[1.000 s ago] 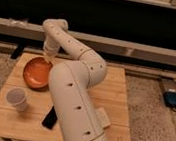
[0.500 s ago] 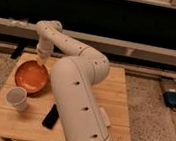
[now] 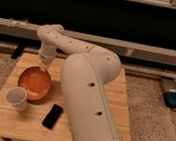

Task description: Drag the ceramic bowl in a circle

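Wide, shallow ceramic bowl (image 3: 34, 83), glossy orange-brown inside with a darker rim, on the left half of the pale wooden worktop (image 3: 21, 126). The white arm's gripper (image 3: 43, 67) points down at the bowl's far rim; its jaws hold the rim. The bowl lies nearer the camera than the jaws and, being round, offers no long axis. A small white cup (image 3: 17, 97) stands just beside the near-left rim and would likely obstruct a circular drag on that side. A flat black rectangular phone (image 3: 52, 116) lies near the bowl's near-right.
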`<state>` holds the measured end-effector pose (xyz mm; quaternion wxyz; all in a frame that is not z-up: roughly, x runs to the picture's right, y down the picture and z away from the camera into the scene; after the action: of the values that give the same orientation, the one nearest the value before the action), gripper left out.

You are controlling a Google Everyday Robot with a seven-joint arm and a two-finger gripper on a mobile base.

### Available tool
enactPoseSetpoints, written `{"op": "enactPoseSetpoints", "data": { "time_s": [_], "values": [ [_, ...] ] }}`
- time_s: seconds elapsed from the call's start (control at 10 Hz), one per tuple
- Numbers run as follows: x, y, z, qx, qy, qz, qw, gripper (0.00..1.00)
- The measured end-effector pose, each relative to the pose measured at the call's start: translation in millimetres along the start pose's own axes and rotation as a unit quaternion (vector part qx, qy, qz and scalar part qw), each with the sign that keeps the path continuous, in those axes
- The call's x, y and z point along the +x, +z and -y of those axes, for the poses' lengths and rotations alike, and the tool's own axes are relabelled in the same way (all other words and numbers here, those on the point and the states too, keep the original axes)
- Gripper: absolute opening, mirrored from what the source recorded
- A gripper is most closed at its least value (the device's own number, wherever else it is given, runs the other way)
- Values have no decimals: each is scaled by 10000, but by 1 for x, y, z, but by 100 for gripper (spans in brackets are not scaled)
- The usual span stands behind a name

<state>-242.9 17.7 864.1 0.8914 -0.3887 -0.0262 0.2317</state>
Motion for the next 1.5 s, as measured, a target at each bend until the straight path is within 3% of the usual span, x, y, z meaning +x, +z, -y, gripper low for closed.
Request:
{"op": "enactPoseSetpoints", "data": {
  "time_s": [0.2,0.5,0.9,1.3,1.5],
  "values": [
    [13,2,-4,15,146,-123,9998,18],
    [58,2,13,227,550,-495,9970,18],
    [98,-5,63,695,980,-942,9883,18],
    [108,0,105,1055,1152,-1177,9807,18],
    [99,8,111,1104,1201,-1146,9799,18]
  ]
}}
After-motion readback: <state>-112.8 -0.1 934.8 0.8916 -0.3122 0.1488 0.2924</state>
